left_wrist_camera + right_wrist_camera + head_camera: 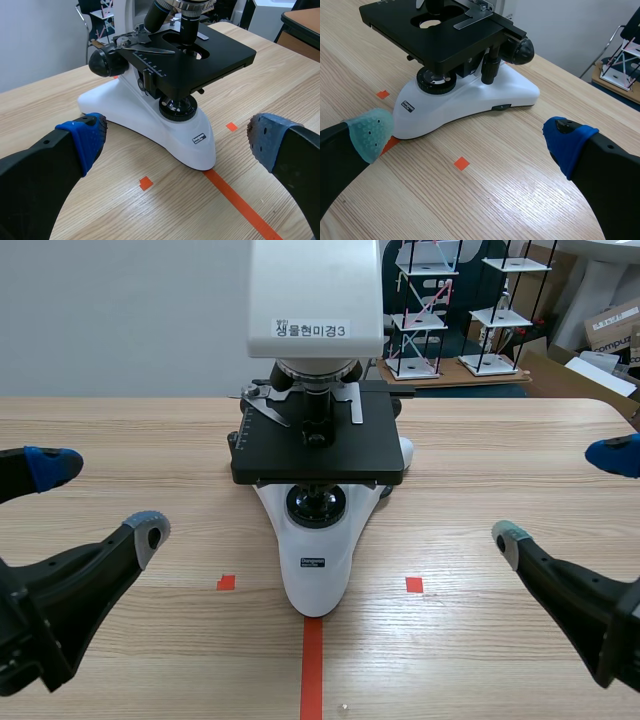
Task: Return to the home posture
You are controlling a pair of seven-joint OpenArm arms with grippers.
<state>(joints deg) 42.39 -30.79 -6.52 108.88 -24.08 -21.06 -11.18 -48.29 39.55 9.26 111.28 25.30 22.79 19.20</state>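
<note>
A white microscope (318, 350) with a black stage (318, 445) stands at the middle of the wooden table, its base (316, 560) pointing toward me. My left gripper (95, 500) hovers low at the left, open and holding nothing. My right gripper (565, 495) hovers low at the right, also open and holding nothing. In the left wrist view the microscope (165, 95) lies ahead of the gripper (175, 137), beyond its blue pads (87, 137). In the right wrist view the microscope (465, 95) stands ahead of the gripper (467, 132), apart from its fingertips (370, 132).
Shelving racks (430, 310) and cardboard boxes (610, 335) stand behind the table's far edge. Bare wood lies to both sides of the microscope.
</note>
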